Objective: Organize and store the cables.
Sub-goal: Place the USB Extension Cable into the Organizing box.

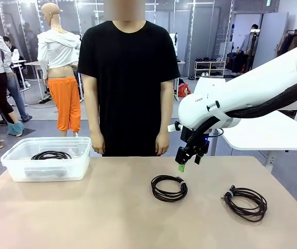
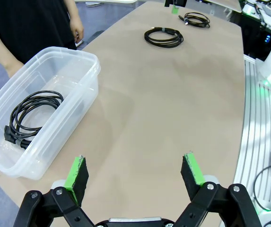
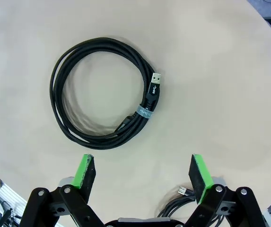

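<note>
Right end effector (image 1: 188, 163) hovers open above a coiled cable (image 1: 169, 198) on the worktop (image 1: 86, 218). Left end effector (image 2: 135, 172) is open near a bin (image 1: 44, 174) holding another cable (image 2: 14, 134).

Table (image 1: 112, 218) bare between bin (image 1: 44, 174) and middle cable (image 1: 168, 198); right gripper (image 1: 188, 163) hangs close above that cable.

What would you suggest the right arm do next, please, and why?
Probably ease the right gripper forward until it is centred over the middle coil. Its jaws are open and empty above the table, and in the right wrist view that coil lies just ahead of the fingertips, not between them. With another coil in the clear bin, this one looks next.
</note>
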Available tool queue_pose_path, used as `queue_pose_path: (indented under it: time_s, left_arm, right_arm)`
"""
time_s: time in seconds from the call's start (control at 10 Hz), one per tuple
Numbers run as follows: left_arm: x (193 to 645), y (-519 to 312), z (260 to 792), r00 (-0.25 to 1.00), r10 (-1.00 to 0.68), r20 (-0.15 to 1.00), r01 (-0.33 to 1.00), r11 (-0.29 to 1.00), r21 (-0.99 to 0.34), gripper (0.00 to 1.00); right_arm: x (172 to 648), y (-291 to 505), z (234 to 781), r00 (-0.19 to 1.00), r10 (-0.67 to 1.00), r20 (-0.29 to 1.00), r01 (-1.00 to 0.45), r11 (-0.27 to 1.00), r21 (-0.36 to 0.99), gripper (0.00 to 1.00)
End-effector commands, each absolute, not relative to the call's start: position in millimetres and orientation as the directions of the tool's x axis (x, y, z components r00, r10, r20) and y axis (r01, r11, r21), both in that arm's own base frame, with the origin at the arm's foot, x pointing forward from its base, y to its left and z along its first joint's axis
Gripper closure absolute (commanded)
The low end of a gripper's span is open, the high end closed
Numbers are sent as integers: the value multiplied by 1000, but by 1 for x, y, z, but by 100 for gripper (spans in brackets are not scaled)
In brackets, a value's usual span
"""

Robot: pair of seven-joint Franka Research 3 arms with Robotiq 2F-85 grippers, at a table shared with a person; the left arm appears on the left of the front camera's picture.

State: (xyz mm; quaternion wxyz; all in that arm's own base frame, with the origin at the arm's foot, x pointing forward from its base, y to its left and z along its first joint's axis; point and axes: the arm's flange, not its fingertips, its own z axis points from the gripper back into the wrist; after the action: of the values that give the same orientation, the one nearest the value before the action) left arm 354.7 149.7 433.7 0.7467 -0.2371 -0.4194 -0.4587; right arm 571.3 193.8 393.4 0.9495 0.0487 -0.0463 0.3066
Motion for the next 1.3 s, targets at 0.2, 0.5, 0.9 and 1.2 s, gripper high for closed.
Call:
queue_pose_path:
  time_s: [0.2, 0.5, 0.9, 1.2]
  left_arm:
    - [356, 151, 435, 229, -485, 844, 884, 467, 29, 0]
    - [356, 151, 435, 229, -485, 844, 884, 467, 29, 0]
    - [356, 151, 435, 229, -485, 844, 884, 467, 29, 0]
    - [356, 151, 435, 229, -485, 844, 884, 467, 29, 0]
  right_arm:
    - [570, 195, 379, 790, 594, 152, -611, 784, 112, 0]
    - [574, 231, 358, 871, 488, 46, -489, 872, 2, 0]
    - [584, 228, 326, 924, 381, 17, -382, 924, -1, 0]
    - [589, 220, 315, 943, 327, 55, -329, 944, 21, 0]
